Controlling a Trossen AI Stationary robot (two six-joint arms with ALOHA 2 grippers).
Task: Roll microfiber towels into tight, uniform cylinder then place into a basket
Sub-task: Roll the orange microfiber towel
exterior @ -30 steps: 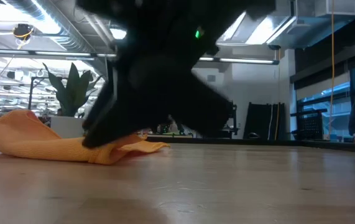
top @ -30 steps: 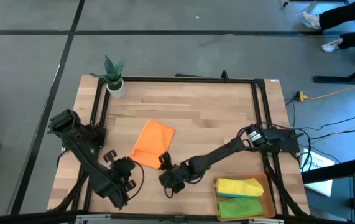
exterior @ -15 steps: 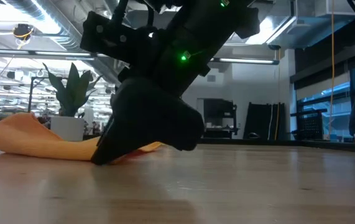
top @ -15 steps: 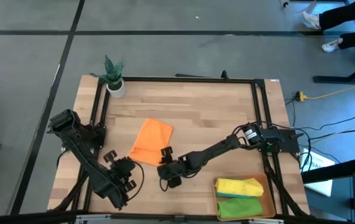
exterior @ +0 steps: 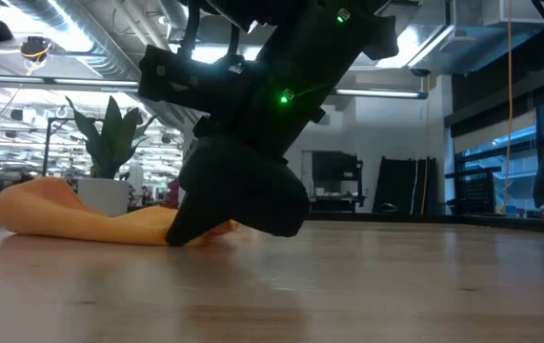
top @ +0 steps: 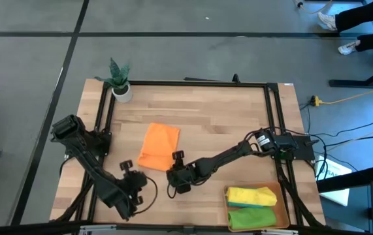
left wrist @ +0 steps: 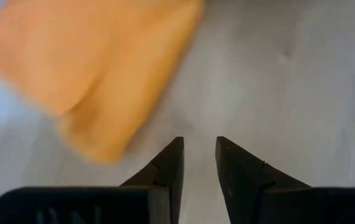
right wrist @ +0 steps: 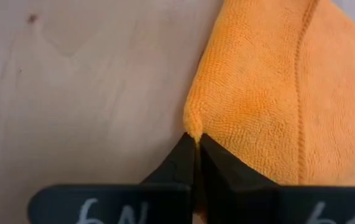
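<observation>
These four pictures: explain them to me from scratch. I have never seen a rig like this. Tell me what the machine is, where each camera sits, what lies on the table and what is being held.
The machine is two dark robot arms at a wooden table. One picture looks straight down on everything. One looks level across the tabletop. The other two come from cameras on each arm's wrist.

On the table lies an orange towel, loosely folded. At the near right corner is the basket, already holding a yellow towel and a green towel. A small potted plant stands at the far left corner.

The right gripper has its jaws shut on a corner of the orange towel. The left gripper sits beside that towel, its jaws apart, holding nothing.
</observation>
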